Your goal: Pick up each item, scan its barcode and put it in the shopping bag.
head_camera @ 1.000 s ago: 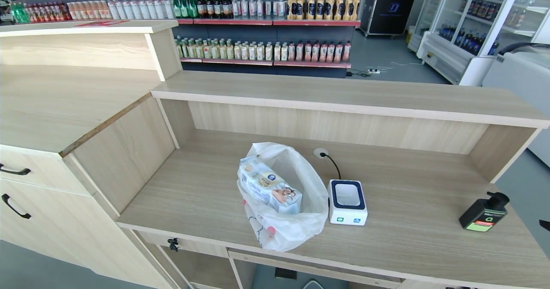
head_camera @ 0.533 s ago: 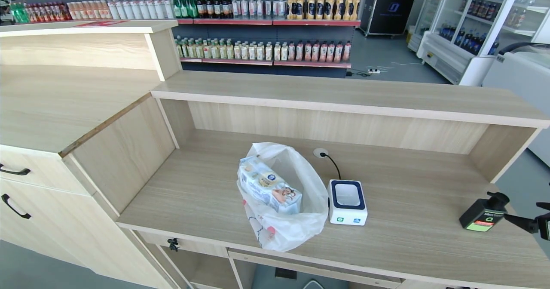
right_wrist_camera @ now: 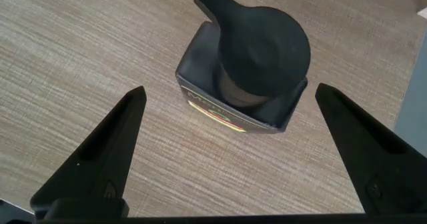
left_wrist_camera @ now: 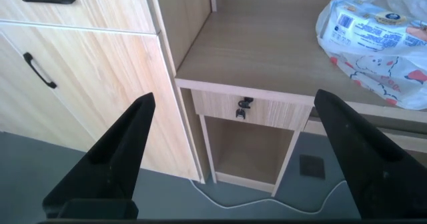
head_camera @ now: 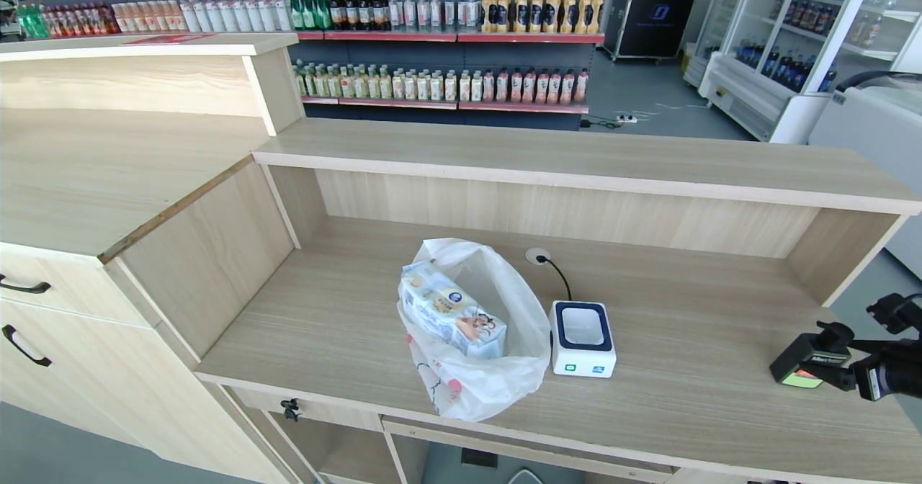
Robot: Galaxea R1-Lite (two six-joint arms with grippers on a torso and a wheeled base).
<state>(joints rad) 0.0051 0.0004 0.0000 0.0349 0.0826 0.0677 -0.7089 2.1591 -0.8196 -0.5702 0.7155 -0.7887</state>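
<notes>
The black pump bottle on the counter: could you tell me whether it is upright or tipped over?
Upright: the pump bottle stands on its base on the counter, pump head uppermost.

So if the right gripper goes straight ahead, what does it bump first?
Probably the black bottle, standing on the counter between the open fingers of the right gripper; depth is unclear.

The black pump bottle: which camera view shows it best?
The right wrist view: the black pump bottle is close, from above, between open jaws. The head view shows it small at the counter edge. The left wrist view faces the cabinet drawers.
</notes>
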